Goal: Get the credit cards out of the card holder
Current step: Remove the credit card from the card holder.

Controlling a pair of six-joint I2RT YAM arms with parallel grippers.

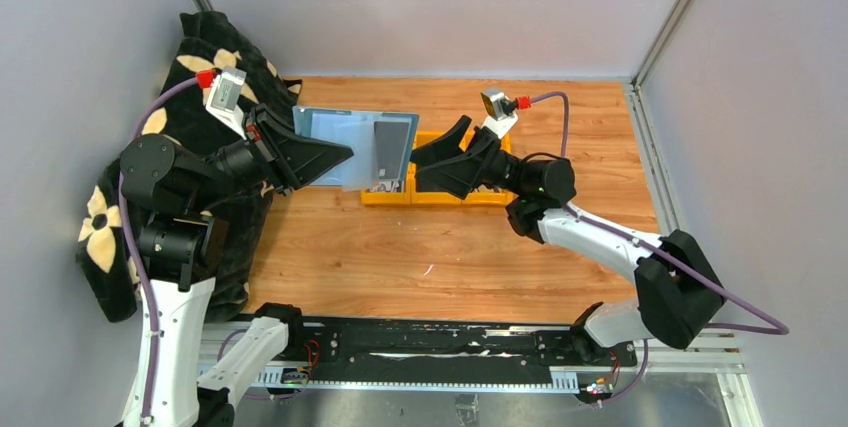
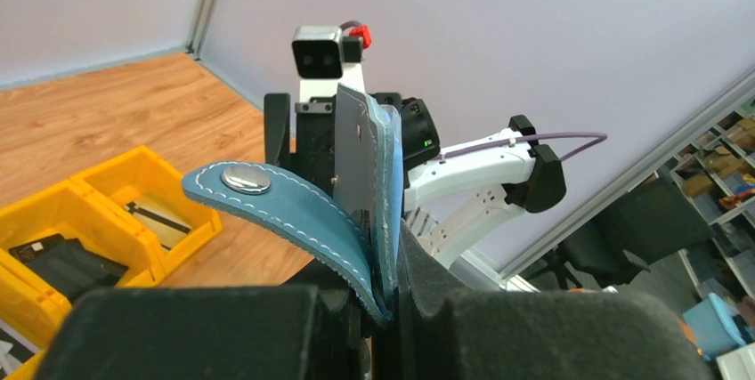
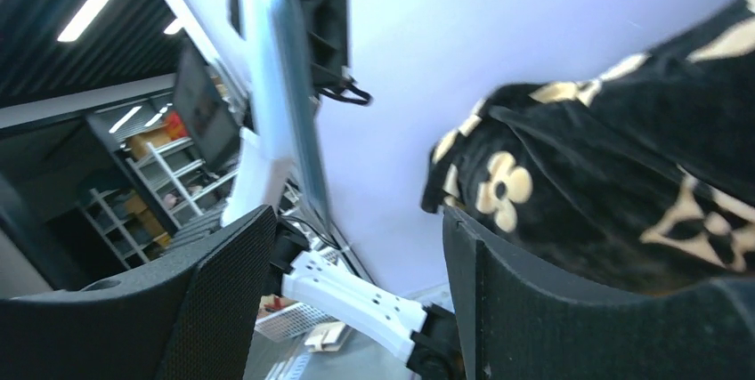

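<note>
Left hand [image 1: 338,155] clamped on open holder [image 1: 345,135], raised above table [image 1: 400,257]. Grey card [image 1: 392,150] sits in its pocket. Right hand [image 1: 425,162] spread wide just beside it, gripping nothing.

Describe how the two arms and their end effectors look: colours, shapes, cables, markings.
The left arm and right arm have white links and black joint housings. The left end effector and right end effector are black, with two broad wedge-shaped fingers. Each wrist carries a silver box camera, a red plug and a purple cable.
</note>
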